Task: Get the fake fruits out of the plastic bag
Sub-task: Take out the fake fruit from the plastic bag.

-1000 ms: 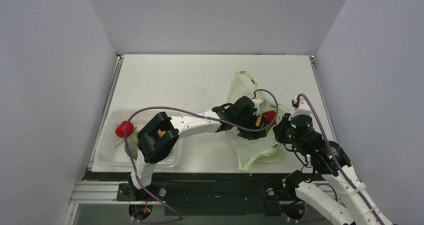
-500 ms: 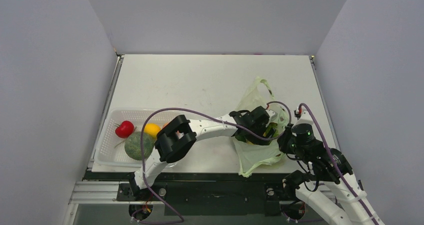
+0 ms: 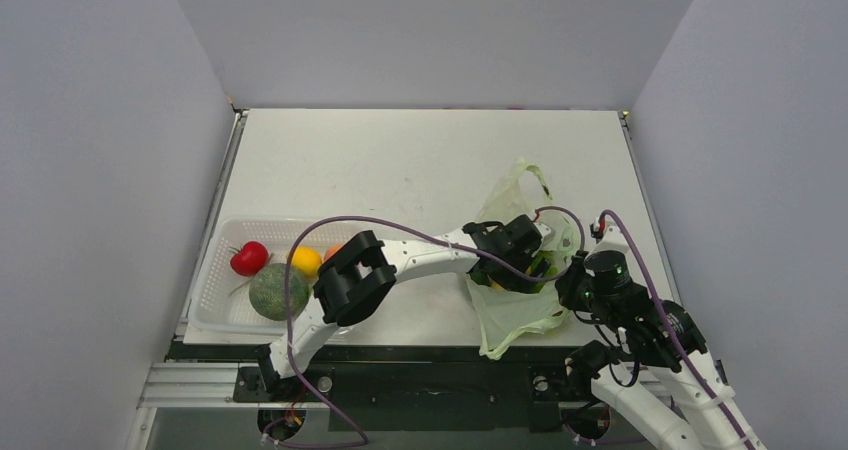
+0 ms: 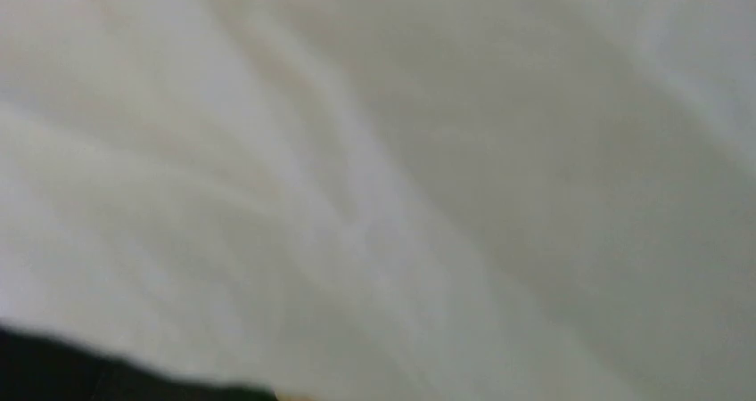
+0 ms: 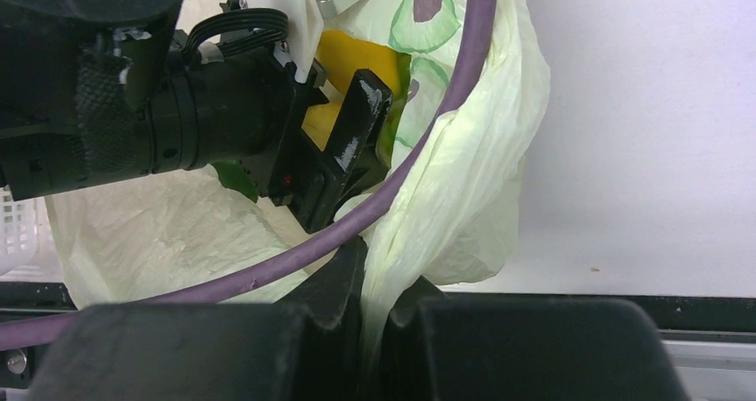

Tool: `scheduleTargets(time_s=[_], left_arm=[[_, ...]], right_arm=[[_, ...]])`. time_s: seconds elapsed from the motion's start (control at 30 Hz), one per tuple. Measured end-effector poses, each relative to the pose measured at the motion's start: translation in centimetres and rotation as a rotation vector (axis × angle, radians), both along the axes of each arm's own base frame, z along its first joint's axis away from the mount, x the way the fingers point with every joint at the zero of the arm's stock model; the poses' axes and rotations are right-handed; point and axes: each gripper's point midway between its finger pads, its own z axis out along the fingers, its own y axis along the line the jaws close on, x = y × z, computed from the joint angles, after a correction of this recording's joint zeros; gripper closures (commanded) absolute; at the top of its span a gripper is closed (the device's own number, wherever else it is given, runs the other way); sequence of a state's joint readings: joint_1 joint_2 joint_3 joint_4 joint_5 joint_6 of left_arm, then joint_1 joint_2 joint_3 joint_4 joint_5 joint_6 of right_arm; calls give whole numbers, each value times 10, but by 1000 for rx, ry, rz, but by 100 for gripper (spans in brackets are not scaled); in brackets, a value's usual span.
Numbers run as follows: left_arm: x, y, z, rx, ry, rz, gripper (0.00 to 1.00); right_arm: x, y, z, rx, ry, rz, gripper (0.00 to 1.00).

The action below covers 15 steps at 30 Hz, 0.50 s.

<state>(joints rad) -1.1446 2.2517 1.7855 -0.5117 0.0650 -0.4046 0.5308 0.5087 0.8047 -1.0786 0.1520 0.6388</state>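
Plastic bag (image 3: pixel 515 310) lies crumpled at the near right of the table (image 3: pixel 400 160), one handle loop (image 3: pixel 530 175) standing up on its far side. The left arm stretches across from the left, and the left gripper (image 3: pixel 532 262) is down inside the bag's mouth. Its wrist view is filled with blurred pale plastic, so I cannot tell how its jaws stand. Something yellow (image 5: pixel 352 62) shows beside its black finger (image 5: pixel 361 120). The right gripper (image 5: pixel 373 285) is closed tight on a fold of the bag's near right edge. Four fake fruits sit in the white basket (image 3: pixel 215 305) at the near left: red (image 3: pixel 249 258), yellow (image 3: pixel 305 260), orange (image 3: pixel 333 251) and green (image 3: pixel 272 291).
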Motion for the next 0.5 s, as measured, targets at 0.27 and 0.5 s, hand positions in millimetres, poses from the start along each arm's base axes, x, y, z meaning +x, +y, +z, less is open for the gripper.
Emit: scheduleTargets(time_s=[0.27,0.5], left_arm=[[-1,9,51,-38,-33,1,20],[-5,14,85,-78,-53,-4,20]], right_arm=[[3,2,3,11,-17,3,100],[5,3,5,16,-26,3,100]])
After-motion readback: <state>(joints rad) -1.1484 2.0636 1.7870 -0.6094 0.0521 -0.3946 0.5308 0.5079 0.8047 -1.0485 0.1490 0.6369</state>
